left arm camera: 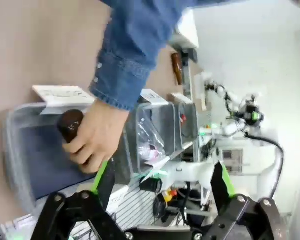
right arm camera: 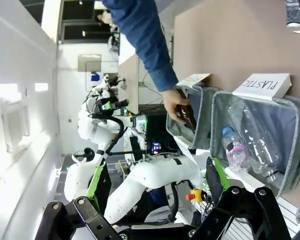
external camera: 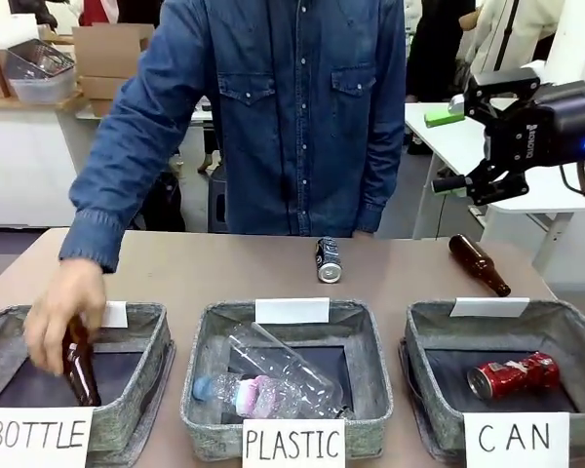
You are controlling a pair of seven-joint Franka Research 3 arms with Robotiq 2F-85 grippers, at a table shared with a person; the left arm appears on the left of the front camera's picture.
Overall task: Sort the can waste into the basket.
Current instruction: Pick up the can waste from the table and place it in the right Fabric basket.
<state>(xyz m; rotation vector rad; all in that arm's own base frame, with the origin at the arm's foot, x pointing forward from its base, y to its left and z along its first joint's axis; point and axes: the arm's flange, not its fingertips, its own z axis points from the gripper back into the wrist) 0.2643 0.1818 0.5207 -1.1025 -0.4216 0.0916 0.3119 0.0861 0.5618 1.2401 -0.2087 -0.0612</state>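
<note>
Nearest, the grey woven-fabric basket signed "CAN" (external camera: 431,327) holds the dented red drink can (external camera: 513,375), lying on its side. The right gripper (right arm camera: 156,172) hangs high at the far right, jaws spread and empty. The left gripper (left arm camera: 162,170) also gapes empty. The dark black-blue can (external camera: 329,259) lies on the counter (external camera: 224,268) beyond the "PLASTIC" basket (external camera: 200,341), with a brown glass bottle (external camera: 478,263) to its right. A person's hand (external camera: 63,312) grips another brown bottle (external camera: 79,369) inside the "BOTTLE" basket (external camera: 141,341).

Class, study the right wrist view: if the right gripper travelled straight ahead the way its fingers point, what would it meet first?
Probably the left arm: its white link lies in line between the open fingers of the right gripper. Depth is unclear, so it might pass beside it.
</note>
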